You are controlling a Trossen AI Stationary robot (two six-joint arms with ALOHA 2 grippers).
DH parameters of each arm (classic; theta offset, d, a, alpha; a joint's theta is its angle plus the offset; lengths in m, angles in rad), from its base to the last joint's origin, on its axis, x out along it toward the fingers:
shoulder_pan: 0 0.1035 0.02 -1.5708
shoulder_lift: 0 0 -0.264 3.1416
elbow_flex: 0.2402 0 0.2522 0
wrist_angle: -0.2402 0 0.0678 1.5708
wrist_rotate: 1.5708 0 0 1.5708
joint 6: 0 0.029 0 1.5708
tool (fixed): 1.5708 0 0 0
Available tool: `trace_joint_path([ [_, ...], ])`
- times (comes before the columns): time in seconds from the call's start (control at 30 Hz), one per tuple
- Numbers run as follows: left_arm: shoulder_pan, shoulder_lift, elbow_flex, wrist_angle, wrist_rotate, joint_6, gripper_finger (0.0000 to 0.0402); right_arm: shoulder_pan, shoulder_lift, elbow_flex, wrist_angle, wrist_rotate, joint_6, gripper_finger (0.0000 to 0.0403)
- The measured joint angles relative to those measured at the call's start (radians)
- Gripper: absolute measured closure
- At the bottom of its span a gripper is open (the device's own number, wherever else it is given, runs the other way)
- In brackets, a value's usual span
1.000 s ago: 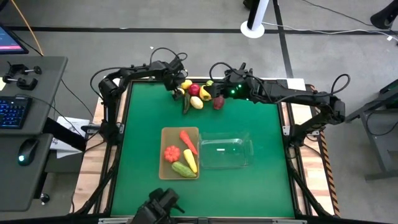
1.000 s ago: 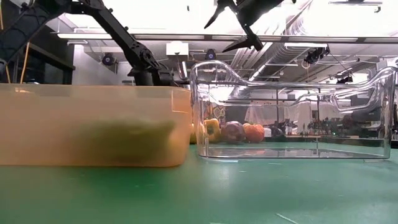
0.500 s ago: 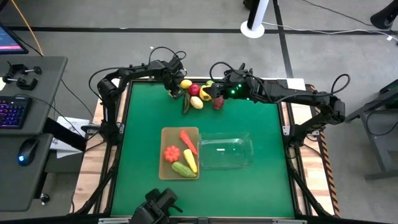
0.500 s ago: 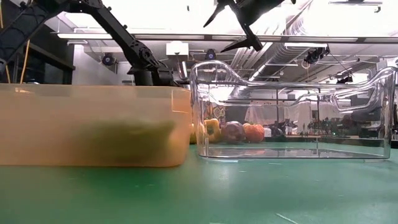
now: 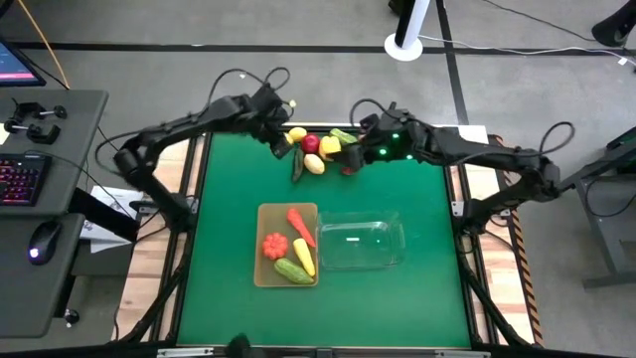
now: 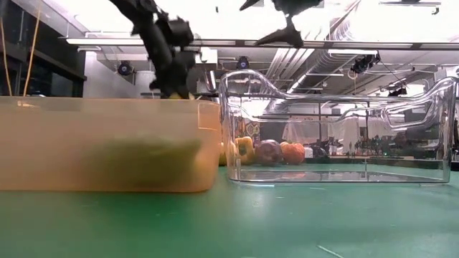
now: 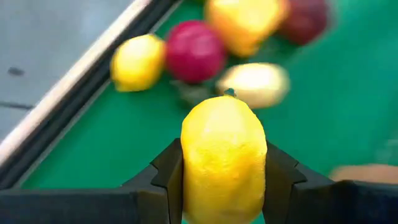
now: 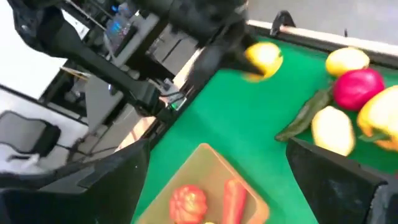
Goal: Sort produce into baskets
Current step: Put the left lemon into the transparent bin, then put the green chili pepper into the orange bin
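At the table's far edge lies a pile of produce: a lemon [image 5: 297, 134], a red apple [image 5: 311, 144], a yellow pepper [image 5: 329, 147], a pale lemon [image 5: 314, 164] and a dark cucumber [image 5: 297, 165]. My left gripper [image 5: 278, 142] is at the pile's left side, shut on another lemon [image 7: 222, 155]. My right gripper [image 5: 350, 154] hovers open over the pile's right side, holding nothing. The tan basket [image 5: 266, 214] at mid-table holds a tomato, a carrot, a cucumber and a yellow piece. The clear basket [image 5: 360, 239] stands to its right. My left gripper pinches the lemon's two long sides [image 7: 186, 168] between its two fingers, about the lemon's middle, with its tip [image 7: 230, 93] pointing away from the wrist. The fingers slant down from the table's left. The lemon [image 8: 262, 59] hangs clear of the green mat.
Both baskets sit side by side between the pile and the near edge. Open green mat [image 5: 238, 179] lies between the pile and the baskets. A desk with keyboard and mouse [image 5: 40, 244] stands off the table's left.
My left gripper has shut on the lemon at the pile's left side and risen with it, and the arm's elbow has swung up and outward to the left. The lemon is now lifted clear of the mat. My right gripper has risen a little.
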Motion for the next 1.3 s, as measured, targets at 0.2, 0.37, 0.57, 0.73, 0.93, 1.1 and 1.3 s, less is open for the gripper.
trace_joint_path([
  [0.2, -0.262, -0.141, -0.099, 0.117, -0.015, -0.245, 0.028, 0.001, -0.144, 0.0, -0.069, 0.013, -0.053, 0.0033],
  [0.37, -0.507, -0.14, -0.145, 0.304, -0.118, -0.426, 0.0281, 0.04, -0.233, 0.0, -0.106, 0.096, -0.118, 0.0033],
  [0.57, -0.728, -0.039, -0.145, 0.518, -0.198, -0.528, 0.0281, 0.133, -0.276, 0.0, -0.199, 0.148, -0.184, 0.0033],
  [0.73, -0.807, 0.057, -0.103, 0.64, -0.198, -0.561, 0.0257, 0.214, -0.292, 0.0, -0.259, 0.191, -0.163, 0.0033],
  [0.93, -0.817, 0.163, 0.029, 0.597, -0.188, -0.53, 0.0169, 0.317, -0.298, 0.0, -0.277, 0.28, -0.138, 0.0033],
  [1.1, -0.795, 0.189, 0.114, 0.553, -0.132, -0.459, 0.0122, 0.378, -0.298, 0.0, -0.288, 0.366, -0.142, 0.0033],
  [1.3, -0.674, 0.121, 0.218, 0.272, -0.217, -0.368, 0.0108, 0.379, -0.303, 0.0, -0.308, 0.468, -0.078, 0.0033],
])
